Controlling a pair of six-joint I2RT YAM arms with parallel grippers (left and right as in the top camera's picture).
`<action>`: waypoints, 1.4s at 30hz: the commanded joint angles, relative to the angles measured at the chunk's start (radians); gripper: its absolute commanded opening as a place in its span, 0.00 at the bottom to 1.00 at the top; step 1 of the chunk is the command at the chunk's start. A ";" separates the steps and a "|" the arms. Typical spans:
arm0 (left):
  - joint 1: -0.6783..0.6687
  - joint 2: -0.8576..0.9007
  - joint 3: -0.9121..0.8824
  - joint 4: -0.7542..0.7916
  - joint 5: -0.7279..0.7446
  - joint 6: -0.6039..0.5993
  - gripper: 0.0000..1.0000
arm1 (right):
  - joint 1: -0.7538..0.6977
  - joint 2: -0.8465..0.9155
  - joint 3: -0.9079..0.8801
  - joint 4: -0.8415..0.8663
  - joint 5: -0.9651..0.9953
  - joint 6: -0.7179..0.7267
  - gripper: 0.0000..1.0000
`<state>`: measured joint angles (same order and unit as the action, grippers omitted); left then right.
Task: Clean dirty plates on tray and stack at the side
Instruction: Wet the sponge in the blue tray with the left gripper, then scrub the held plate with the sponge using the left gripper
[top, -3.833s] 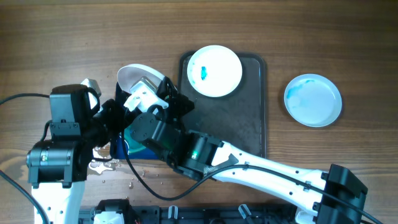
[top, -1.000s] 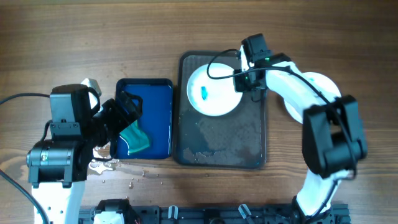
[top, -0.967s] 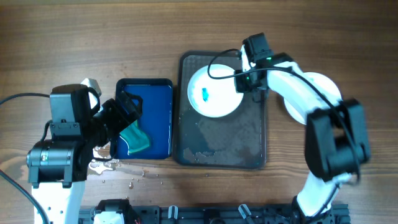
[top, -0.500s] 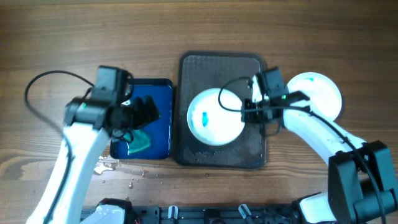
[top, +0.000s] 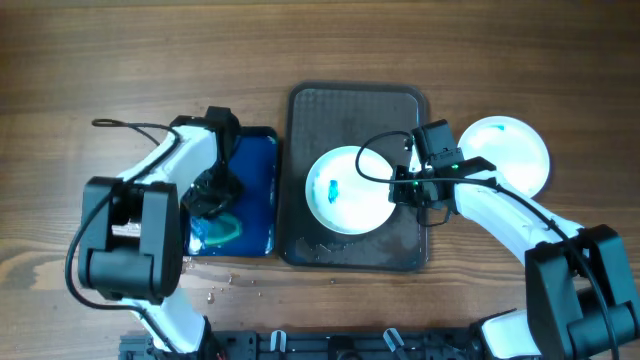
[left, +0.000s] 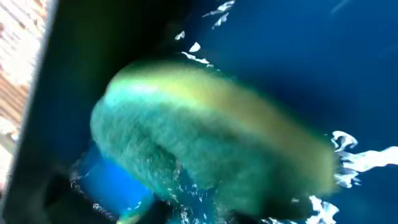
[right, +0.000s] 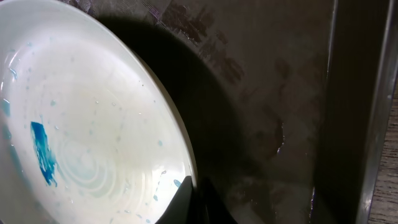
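Note:
A white plate (top: 345, 192) with a blue smear (top: 333, 190) hangs tilted over the near half of the dark tray (top: 352, 110). My right gripper (top: 402, 188) is shut on its right rim. In the right wrist view the fingertips (right: 186, 199) pinch the plate (right: 93, 124) at its edge, and its shadow falls on the wet tray (right: 267, 93). Another white plate (top: 508, 155) with a faint blue tint lies on the table to the right. My left gripper (top: 212, 200) is down in the blue tray (top: 255, 165), shut on the green sponge (top: 222, 230), which fills the left wrist view (left: 205, 143).
Water stands in the blue tray (left: 298, 50). Droplets (top: 215, 292) spot the wood in front of it. The left arm's black cable (top: 130, 125) loops over the table at the left. The right arm lies across the table's right front.
The left arm dropped into the blue tray and its jaws closed on the sponge. The right gripper carried the smeared plate from the tray's far end toward its middle.

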<state>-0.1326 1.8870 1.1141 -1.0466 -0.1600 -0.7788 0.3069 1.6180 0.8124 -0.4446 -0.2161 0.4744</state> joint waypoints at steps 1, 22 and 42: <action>0.017 0.027 -0.004 0.061 0.080 0.034 0.04 | 0.004 0.003 0.002 0.004 0.017 -0.003 0.05; -0.114 -0.289 -0.003 0.197 0.334 0.294 0.04 | 0.004 0.003 0.002 -0.002 0.018 -0.003 0.04; -0.347 0.021 0.008 0.427 0.180 0.031 0.04 | 0.004 0.003 0.002 -0.019 0.018 -0.003 0.04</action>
<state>-0.5282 1.8938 1.1297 -0.5396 0.2802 -0.7219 0.3096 1.6180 0.8120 -0.4606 -0.2165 0.4744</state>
